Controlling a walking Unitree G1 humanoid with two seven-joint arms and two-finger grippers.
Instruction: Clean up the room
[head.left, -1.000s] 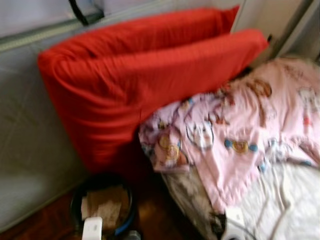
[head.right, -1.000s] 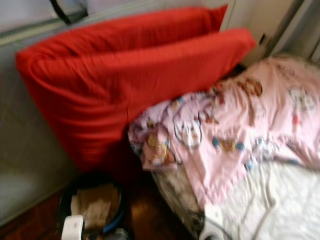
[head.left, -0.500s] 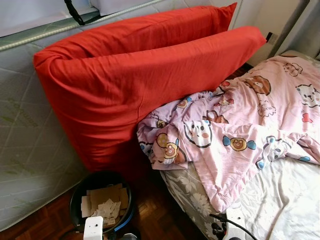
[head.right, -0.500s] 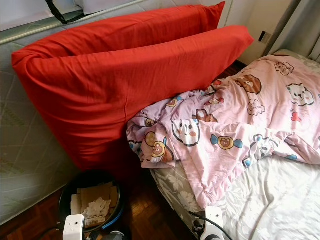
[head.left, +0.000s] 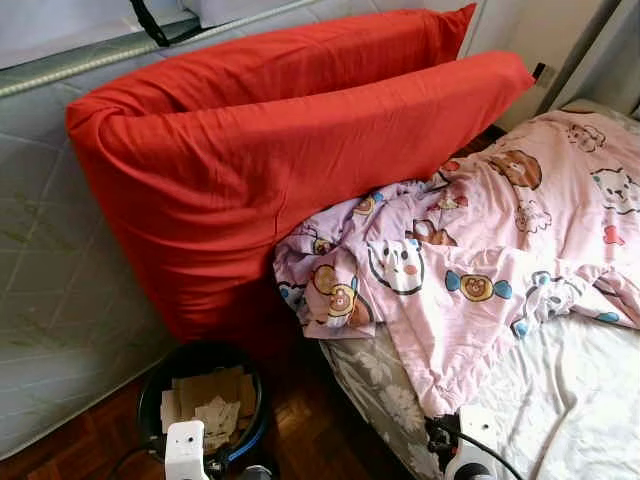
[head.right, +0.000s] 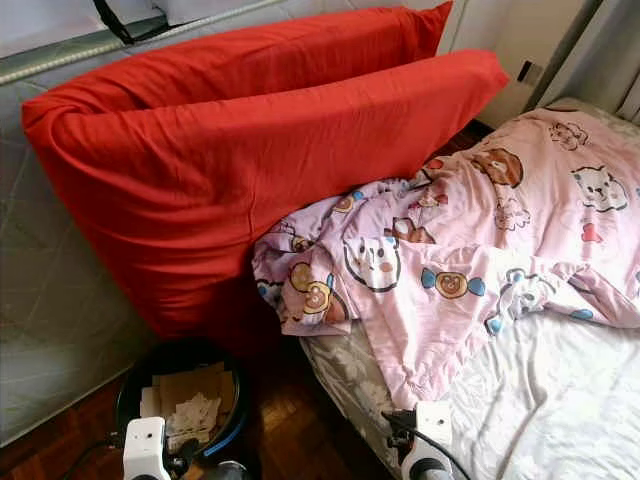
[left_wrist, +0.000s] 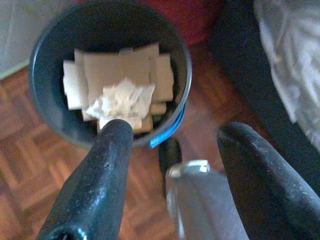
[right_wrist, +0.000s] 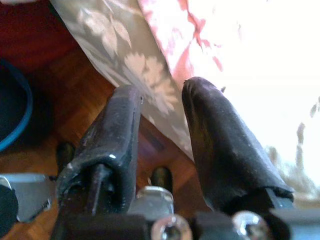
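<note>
One long red cushion, folded over on itself, leans against an upright grey mattress. A crumpled pink cartoon-print blanket lies on the bed, with its corner bunched against the cushion. A dark round bin holding cardboard pieces and crumpled tissue stands on the floor below the cushion. My left gripper hangs open just above the bin, with nothing between its fingers. At the bed's edge my right gripper holds nothing, a narrow gap between its fingers. It hangs over the floral sheet.
The bed with its white sheet and floral side takes up the right. Wooden parquet floor runs in a narrow strip between bed and bin. A wall socket sits behind the cushion, and a black strap hangs at the top left.
The blur of a second ago has cleared. The view has shifted slightly. Both white wrist mounts have come a little higher into the bottom of the eye views.
</note>
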